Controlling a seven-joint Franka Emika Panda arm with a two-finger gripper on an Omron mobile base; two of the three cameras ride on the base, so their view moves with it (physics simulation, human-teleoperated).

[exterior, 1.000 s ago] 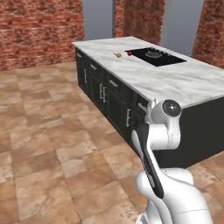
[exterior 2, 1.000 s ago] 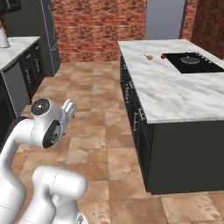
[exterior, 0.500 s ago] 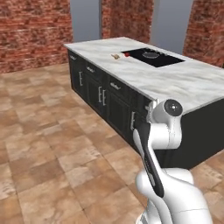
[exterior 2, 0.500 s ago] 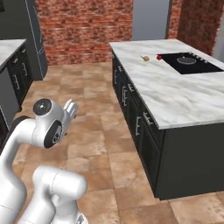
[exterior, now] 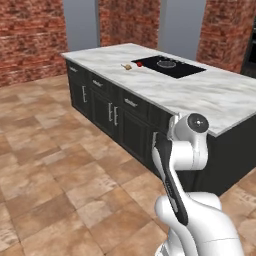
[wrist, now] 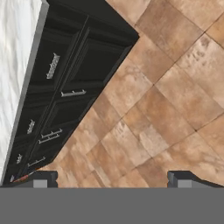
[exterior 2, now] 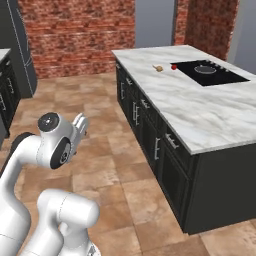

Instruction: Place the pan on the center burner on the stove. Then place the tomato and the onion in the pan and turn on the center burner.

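The stove is a black cooktop set in the far part of the marble island. On it is the center burner, a small round shape with a metallic rim; the pan is not in sight. Left of the stove, the red tomato and the tan onion lie close together on the marble. My gripper is open and holds nothing, folded in near the base and far from all of them. It looks down at floor tiles beside the island's dark cabinets.
The island has black cabinet fronts with silver handles, and its near corner is close to my arm. Brick walls stand behind. A second dark counter and a tall dark unit are at the left. Brown floor tiles lie open.
The whole picture has shifted, so the base has moved. The island now sits nearer and more central in both base views. The arm keeps its folded pose and the jaws stay open.
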